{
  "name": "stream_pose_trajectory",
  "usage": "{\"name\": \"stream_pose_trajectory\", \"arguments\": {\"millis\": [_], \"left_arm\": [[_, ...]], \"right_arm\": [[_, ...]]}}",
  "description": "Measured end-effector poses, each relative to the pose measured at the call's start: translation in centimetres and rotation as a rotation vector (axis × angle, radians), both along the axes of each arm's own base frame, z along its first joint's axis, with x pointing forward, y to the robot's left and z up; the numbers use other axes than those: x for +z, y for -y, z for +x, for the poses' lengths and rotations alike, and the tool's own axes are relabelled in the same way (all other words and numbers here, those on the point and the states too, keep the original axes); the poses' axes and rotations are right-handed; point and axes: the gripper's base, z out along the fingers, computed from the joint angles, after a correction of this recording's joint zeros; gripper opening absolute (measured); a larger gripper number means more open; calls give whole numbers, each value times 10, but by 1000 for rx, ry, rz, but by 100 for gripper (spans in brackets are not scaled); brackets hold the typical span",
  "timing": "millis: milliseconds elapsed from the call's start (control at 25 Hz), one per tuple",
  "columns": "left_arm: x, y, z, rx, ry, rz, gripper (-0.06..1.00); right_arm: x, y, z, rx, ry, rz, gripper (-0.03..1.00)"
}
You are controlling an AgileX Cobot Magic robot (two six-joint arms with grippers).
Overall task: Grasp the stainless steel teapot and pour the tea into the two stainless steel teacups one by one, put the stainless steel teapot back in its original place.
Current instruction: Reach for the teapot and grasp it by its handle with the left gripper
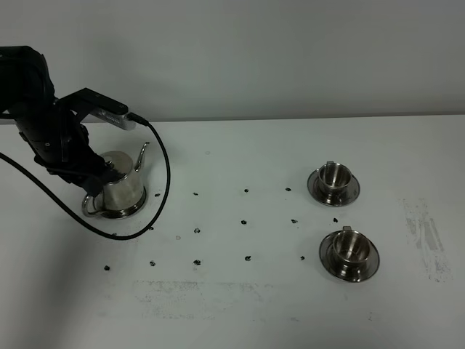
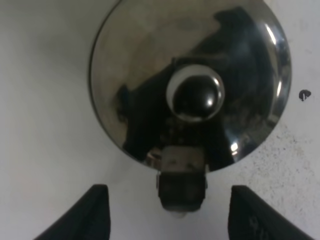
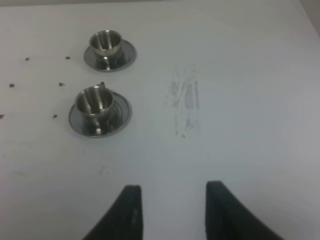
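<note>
The stainless steel teapot (image 1: 120, 190) stands upright at the left of the table, spout pointing to the back right. My left gripper (image 1: 100, 171) hangs over it, open. In the left wrist view the lid knob (image 2: 196, 95) sits centred, and the loop handle (image 2: 181, 186) lies between the spread fingers (image 2: 97, 210), untouched. The two stainless steel teacups stand on saucers at the right, one farther back (image 1: 333, 177) (image 3: 105, 42), one nearer (image 1: 349, 247) (image 3: 95, 102). My right gripper (image 3: 170, 192) hovers open and holds nothing, short of the cups. The tea is hidden from view.
Small black dots (image 1: 245, 220) are scattered over the white table between teapot and cups. A grey scuffed patch (image 1: 429, 240) (image 3: 184, 105) lies right of the nearer cup. A black cable (image 1: 163, 182) loops from the left arm past the teapot.
</note>
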Motion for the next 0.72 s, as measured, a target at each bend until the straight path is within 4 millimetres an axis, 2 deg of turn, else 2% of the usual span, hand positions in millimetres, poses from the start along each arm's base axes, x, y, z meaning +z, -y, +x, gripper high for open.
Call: {"name": "stream_pose_trajectory", "arguments": {"millis": [320, 720], "left_arm": [[-7, 10, 3, -12, 11, -13, 53], [-8, 10, 3, -15, 9, -5, 53]], "right_arm": [[0, 0, 0, 0, 0, 0, 29], [0, 0, 0, 0, 0, 0, 29]]}}
